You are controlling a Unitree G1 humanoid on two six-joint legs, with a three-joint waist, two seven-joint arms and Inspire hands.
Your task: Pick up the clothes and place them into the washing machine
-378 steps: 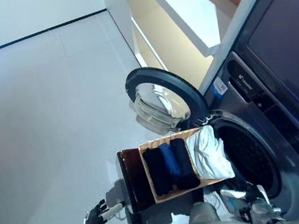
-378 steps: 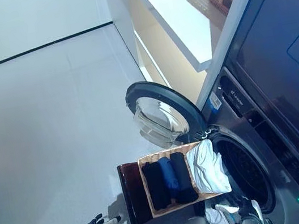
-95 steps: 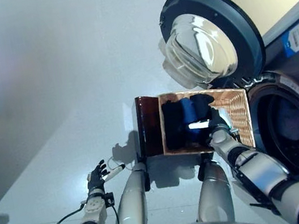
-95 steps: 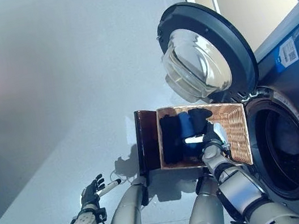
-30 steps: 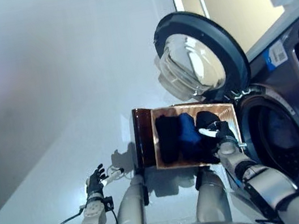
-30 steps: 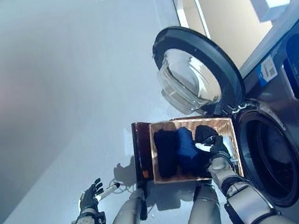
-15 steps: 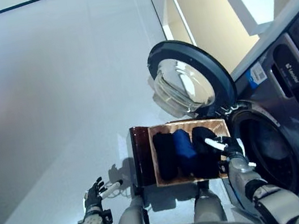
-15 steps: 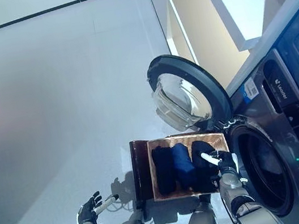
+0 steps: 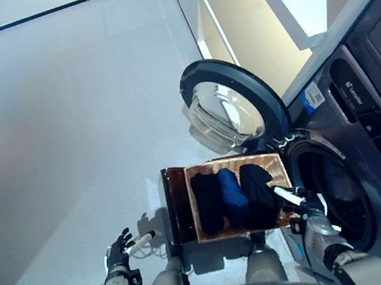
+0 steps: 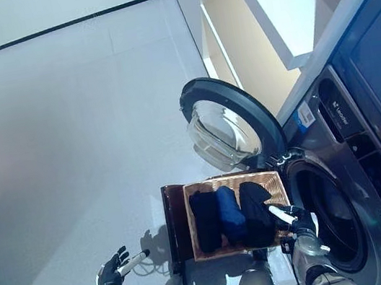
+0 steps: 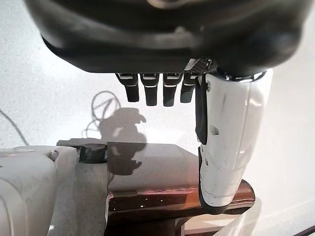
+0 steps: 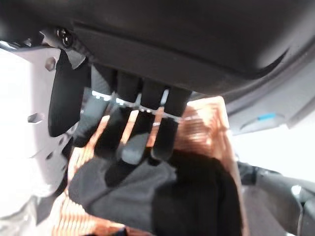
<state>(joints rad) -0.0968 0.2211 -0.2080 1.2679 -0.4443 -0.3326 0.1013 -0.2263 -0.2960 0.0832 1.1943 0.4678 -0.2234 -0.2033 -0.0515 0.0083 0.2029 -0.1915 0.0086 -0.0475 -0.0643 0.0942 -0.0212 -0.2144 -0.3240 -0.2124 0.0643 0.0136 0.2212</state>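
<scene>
The right robot hand (image 10: 297,225) reaches over the wicker basket (image 10: 274,185), its fingers (image 12: 140,140) bent and resting on the black garment (image 10: 256,213) nearest it (nothing pinched, as the right wrist view shows). Just beyond that garment lie a blue one (image 10: 231,213) and another black one (image 10: 205,220). The washing machine (image 10: 343,183) stands close beside this hand, door (image 10: 228,126) swung wide. The left robot hand (image 9: 118,252) hangs spread and empty over the floor (image 9: 63,127), well apart from the basket.

No wording can be made out: the dark grey front-loading washing machine (image 9: 367,149) carries a small blue-and-white sticker (image 9: 310,98) and pale print, both too small to make out.
</scene>
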